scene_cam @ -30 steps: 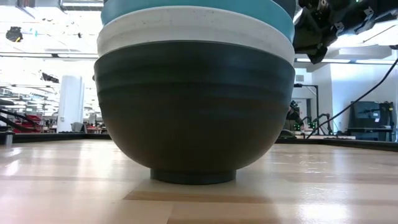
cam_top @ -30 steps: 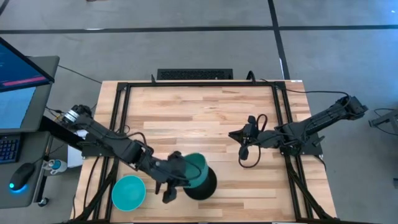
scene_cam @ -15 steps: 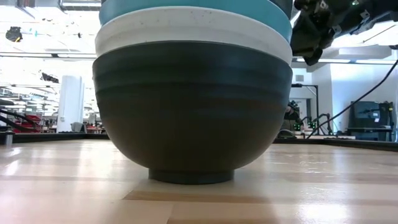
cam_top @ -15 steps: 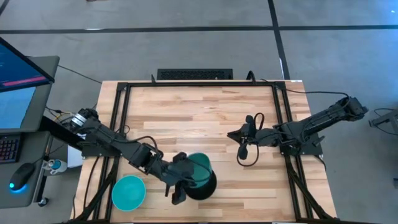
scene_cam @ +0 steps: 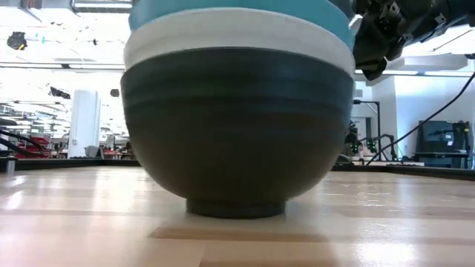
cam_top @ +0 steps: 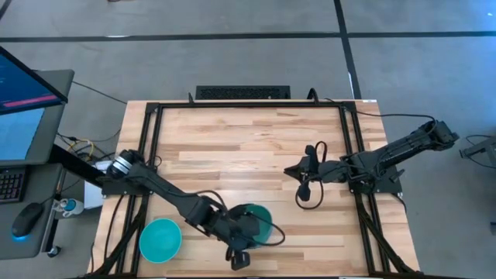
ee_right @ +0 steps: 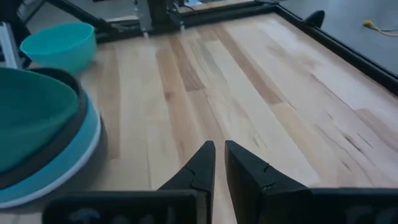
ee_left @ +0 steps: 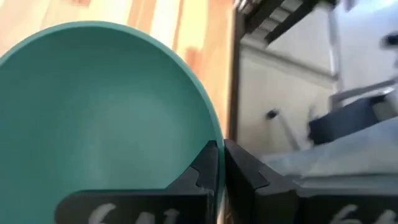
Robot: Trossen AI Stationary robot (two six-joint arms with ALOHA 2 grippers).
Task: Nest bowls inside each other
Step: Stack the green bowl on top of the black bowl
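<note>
A stack of nested bowls (cam_top: 260, 229) stands near the table's near edge. In the low view a dark bowl (scene_cam: 237, 126) is at the bottom, with a white bowl (scene_cam: 237, 37) and a cyan bowl (scene_cam: 237, 9) in it. The right wrist view shows a black rim (ee_right: 59, 146) and a teal bowl (ee_right: 31, 118) lying tilted on top. My left gripper (cam_top: 245, 240) is at the stack's near-left side, shut on the teal bowl (ee_left: 93, 118). A second cyan bowl (cam_top: 160, 239) rests on its base at the near left. My right gripper (cam_top: 291, 168) hovers slightly open right of centre. My left gripper (ee_left: 221, 152) has the teal bowl's rim (ee_left: 214, 134) at its fingertips, which are almost closed on it. The bowl's hollow faces the wrist camera. The bowl sits tilted in the black bowl at the top of the stack; its underside is hidden.
Bare wood (cam_top: 248, 139) spreads across the middle and far part of the table. A black frame (cam_top: 151, 132) runs along the table's edges. A cable loop (cam_top: 308, 195) hangs under my right arm. A monitor and a mouse sit off the table's left side.
My left gripper has swung toward the table's right and near edge, bringing the teal bowl with it across the top of the stack. The whole stack has shifted a little sideways on the table.
</note>
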